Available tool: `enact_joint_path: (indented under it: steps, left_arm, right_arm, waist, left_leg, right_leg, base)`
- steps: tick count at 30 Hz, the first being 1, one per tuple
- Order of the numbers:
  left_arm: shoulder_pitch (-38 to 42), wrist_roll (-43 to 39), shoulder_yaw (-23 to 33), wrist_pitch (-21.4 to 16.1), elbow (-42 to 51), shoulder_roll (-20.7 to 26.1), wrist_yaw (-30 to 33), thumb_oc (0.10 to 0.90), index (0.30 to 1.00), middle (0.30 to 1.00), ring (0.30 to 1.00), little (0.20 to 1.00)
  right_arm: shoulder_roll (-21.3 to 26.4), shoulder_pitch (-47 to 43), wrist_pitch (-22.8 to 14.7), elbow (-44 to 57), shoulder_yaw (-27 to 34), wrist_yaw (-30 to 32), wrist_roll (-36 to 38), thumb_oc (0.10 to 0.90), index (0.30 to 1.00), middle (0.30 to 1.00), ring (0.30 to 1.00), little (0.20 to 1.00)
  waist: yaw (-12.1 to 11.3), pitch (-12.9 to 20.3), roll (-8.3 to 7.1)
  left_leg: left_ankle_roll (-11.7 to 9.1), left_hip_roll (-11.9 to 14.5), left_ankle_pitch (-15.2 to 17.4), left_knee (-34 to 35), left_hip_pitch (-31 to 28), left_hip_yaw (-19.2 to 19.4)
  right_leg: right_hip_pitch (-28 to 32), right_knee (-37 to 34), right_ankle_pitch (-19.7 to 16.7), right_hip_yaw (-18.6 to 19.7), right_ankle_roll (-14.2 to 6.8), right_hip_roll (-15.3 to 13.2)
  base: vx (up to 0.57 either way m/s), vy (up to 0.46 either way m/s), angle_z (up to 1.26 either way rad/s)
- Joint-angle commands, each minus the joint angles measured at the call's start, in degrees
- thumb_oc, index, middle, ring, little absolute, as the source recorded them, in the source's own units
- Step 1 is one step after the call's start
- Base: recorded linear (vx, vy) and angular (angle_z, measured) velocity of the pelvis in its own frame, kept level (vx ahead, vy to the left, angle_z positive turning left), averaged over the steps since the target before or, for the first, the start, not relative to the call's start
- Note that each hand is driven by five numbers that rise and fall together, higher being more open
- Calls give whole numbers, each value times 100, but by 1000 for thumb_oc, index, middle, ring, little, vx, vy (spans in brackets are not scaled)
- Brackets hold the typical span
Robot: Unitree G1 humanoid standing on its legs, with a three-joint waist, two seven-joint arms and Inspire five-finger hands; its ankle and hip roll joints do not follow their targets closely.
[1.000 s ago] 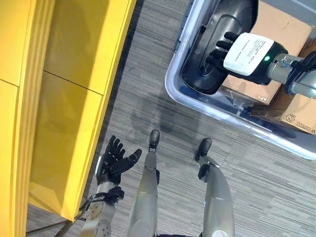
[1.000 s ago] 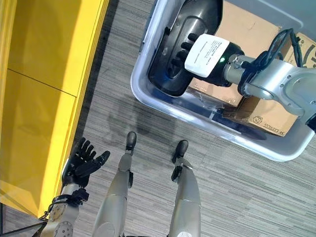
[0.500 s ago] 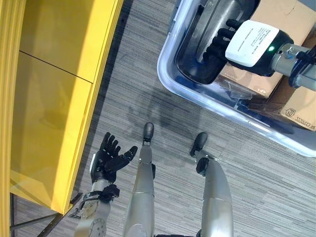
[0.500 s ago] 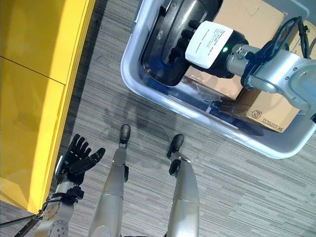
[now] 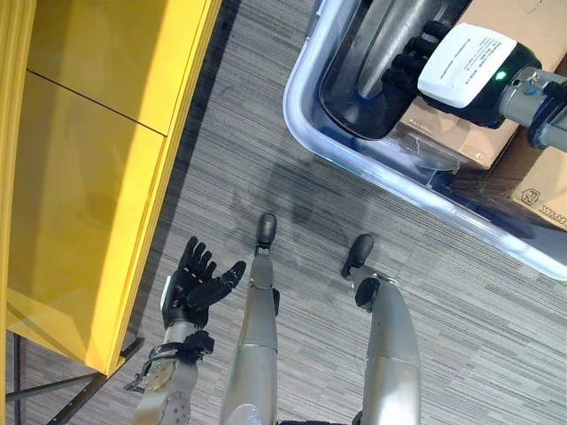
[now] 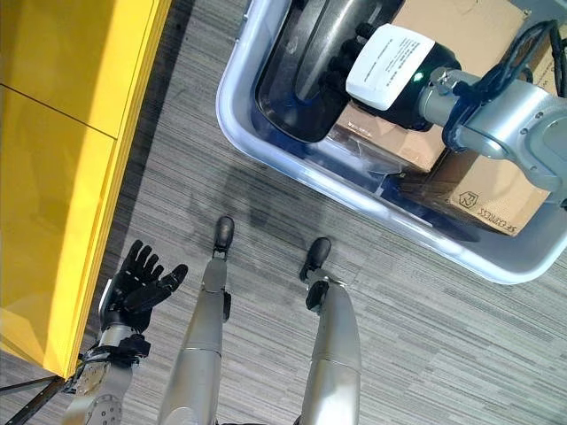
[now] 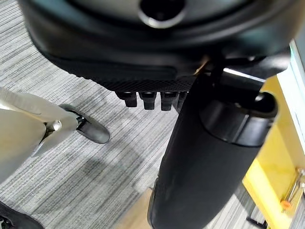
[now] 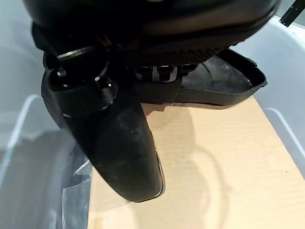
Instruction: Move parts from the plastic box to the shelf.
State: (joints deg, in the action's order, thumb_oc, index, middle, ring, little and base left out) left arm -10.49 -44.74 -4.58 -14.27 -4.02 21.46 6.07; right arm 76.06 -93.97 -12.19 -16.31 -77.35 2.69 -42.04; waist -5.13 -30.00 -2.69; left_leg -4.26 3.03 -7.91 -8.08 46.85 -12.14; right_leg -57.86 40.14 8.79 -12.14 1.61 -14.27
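Note:
A large black moulded part lies at the left end of the clear plastic box. My right hand, with a white cover on its back, reaches into the box. Its fingers curl over the part's right edge. In the right wrist view the part's rim sits between the fingers and the thumb, raised over cardboard. My left hand hangs low beside the yellow shelf, palm facing my legs, with spread fingers and nothing in it.
Cardboard boxes fill the right part of the plastic box, under and beside my right arm. The shelf's front edge runs down the left side, close to my left hand. Grey carpet floor lies between shelf and box.
The camera has shifted a little. My right hand has moved down toward the black part, which lies much as before in the box. The left hand keeps its pose.

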Motion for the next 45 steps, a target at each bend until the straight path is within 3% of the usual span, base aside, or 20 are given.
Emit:
enact_joint_path:
  steps: [1, 13, 19, 21, 22, 24, 28, 34, 39, 43, 45]
  left_arm:
    - [-453, -65, 269, -485, 397, 330, 23, 900, 1000, 1000, 1000, 1000]
    - [-348, -64, 241, -461, 353, 431, -78, 900, 1000, 1000, 1000, 1000]
    - [-278, -28, 204, -420, 268, 460, -121, 900, 1000, 1000, 1000, 1000]
    - [-253, -22, 208, -398, 260, 422, -142, 900, 1000, 1000, 1000, 1000]
    - [-232, 1, 210, -384, 239, 412, -150, 900, 1000, 1000, 1000, 1000]
    - [-228, 7, 186, -375, 226, 383, -164, 900, 1000, 1000, 1000, 1000]
    - [-141, 43, 162, -328, 172, 270, -236, 900, 1000, 1000, 1000, 1000]
    - [-148, 71, 265, -276, 180, 327, -378, 900, 1000, 1000, 1000, 1000]
    - [-220, 408, 476, -275, 378, 390, -420, 900, 1000, 1000, 1000, 1000]
    - [-226, 1405, 759, -364, 608, 624, -271, 900, 1000, 1000, 1000, 1000]
    - [-169, 1681, 852, -401, 644, 716, -227, 900, 1000, 1000, 1000, 1000]
  right_arm:
    - [357, -429, 87, -188, -287, -62, 285, 400, 300, 300, 300, 300]
    - [298, -104, -134, 99, -287, -251, 559, 400, 300, 300, 300, 300]
    - [367, 43, -226, 465, -287, -358, 706, 400, 300, 300, 300, 300]
    - [427, 73, -234, 581, -287, -389, 793, 400, 300, 300, 300, 300]
    - [442, 88, -248, 608, -287, -396, 845, 400, 300, 300, 300, 300]
    - [489, 94, -257, 683, -287, -407, 938, 400, 300, 300, 300, 300]
    - [713, 218, -247, 868, -210, -358, 1372, 400, 300, 300, 300, 300]
    - [1143, 1250, -295, 1332, 947, -356, 1904, 400, 300, 300, 300, 300]
    - [1481, 2670, -393, 1721, 2441, -396, 2423, 400, 300, 300, 300, 300]
    - [1586, 4026, -483, 2009, 3918, -548, 3042, 400, 300, 300, 300, 300]
    - [1574, 4454, -532, 2121, 4349, -654, 3344, 400, 300, 300, 300, 300]
  waist:
    - [-270, 20, -8]
    - [-301, 20, -55]
    - [-306, 21, -84]
    - [-305, 20, -86]
    - [-291, 24, -80]
    - [-279, 20, -60]
    - [-184, 181, -19]
    - [-106, 568, -91]
    - [-13, 941, -141]
    - [82, 1280, -183]
    - [122, 1489, -239]
  left_leg:
    - [-191, 402, 980, -251, -1114, 96]
    - [-179, 407, 1055, -212, -1480, 83]
    - [-176, 439, 1077, -162, -1870, 59]
    - [-174, 419, 945, -152, -1920, 39]
    - [-176, 438, 1077, -139, -2082, 31]
    - [-170, 426, 947, -120, -2084, 11]
    - [-173, 432, 945, 5, -2479, -18]
    - [-161, 471, 925, 283, -2994, -15]
    - [-171, 480, 888, 549, -3378, 3]
    - [-208, 503, 863, 788, -3656, 42]
    - [-240, 535, 840, 947, -3779, 82]
  right_leg:
    - [24, 606, 377, 734, -707, -114]
    - [339, 552, 337, 650, -765, -137]
    - [847, 312, 240, 565, -808, -138]
    - [1049, 85, -4, 470, -768, -155]
    - [1200, 117, 143, 482, -835, -155]
    - [1291, -40, -52, 414, -779, -158]
    - [1955, -510, -218, 295, -820, -144]
    - [2853, -1311, -438, 99, -895, -85]
    - [3538, -2059, -730, -34, -987, -64]
    - [4033, -2637, -896, -100, -1061, -54]
    - [4224, -2923, -976, -124, -1109, -59]
  base:
    - [0, 0, 0]
    - [-3, 14, 1]
    - [-14, 25, 1]
    - [-43, 37, 3]
    - [0, 0, 0]
    - [-31, 38, 8]
    - [43, 45, 7]
    - [59, 48, 1]
    - [48, 58, -1]
    - [55, 44, -2]
    - [43, 29, 1]
